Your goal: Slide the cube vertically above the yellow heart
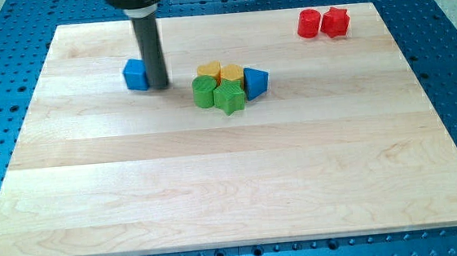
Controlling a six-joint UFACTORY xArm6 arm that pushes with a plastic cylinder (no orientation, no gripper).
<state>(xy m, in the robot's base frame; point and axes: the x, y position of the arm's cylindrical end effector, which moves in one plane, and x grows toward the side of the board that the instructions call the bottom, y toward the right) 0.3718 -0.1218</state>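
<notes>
A blue cube (135,74) lies on the wooden board (232,177) at the upper left. My tip (160,86) stands just to the right of the cube, touching or nearly touching its side. To the right, a cluster holds a yellow heart (208,70), a second yellow block (231,72), a green cylinder (204,91), a green star-shaped block (229,98) and a blue triangular block (256,82). The cube is to the left of the yellow heart, at about the same height in the view.
A red cylinder (308,23) and a red star-shaped block (335,22) sit together at the board's top right. A blue perforated table surrounds the board. The arm's base shows at the view's top.
</notes>
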